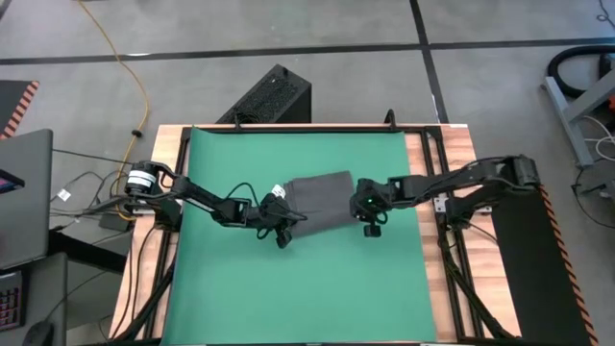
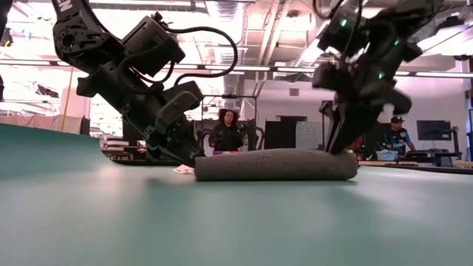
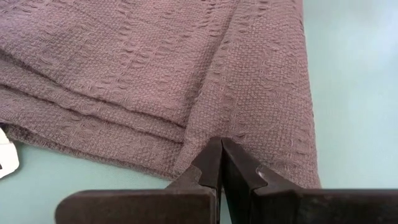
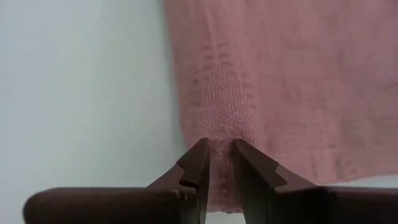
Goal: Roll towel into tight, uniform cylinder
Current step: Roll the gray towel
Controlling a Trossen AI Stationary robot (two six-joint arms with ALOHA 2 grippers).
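The dark grey towel point(image 1: 317, 200) lies folded in several layers on the green mat point(image 1: 288, 288), a low flat bundle in the low view point(image 2: 273, 164). Its small white tag point(image 3: 5, 160) rests on the mat at the left end. My left gripper point(image 3: 221, 144) is shut, its tips at the towel's left end near the near corner point(image 1: 286, 229). My right gripper point(image 4: 222, 149) stands at the towel's right end point(image 1: 356, 199), its fingers closed to a narrow gap with cloth in it. My left gripper's shut fingertips point(image 3: 211, 155) touch the towel's left end at its edge point(image 3: 205, 134), slanting down from the table's left. Whether any cloth lies between them, I cannot tell. The towel lies flat on the mat. My right gripper pinches the towel's right end edge point(image 4: 222, 134) between its two fingers, which slant down from the table's right point(image 2: 341, 146). One layer or several, I cannot tell. The towel rests on the mat there.
The mat has free room on the near and far sides of the towel. Wooden table strips point(image 1: 437, 288) flank it. A black box point(image 1: 269, 96) stands on the floor beyond the far edge. People point(image 2: 225, 133) stand in the room behind.
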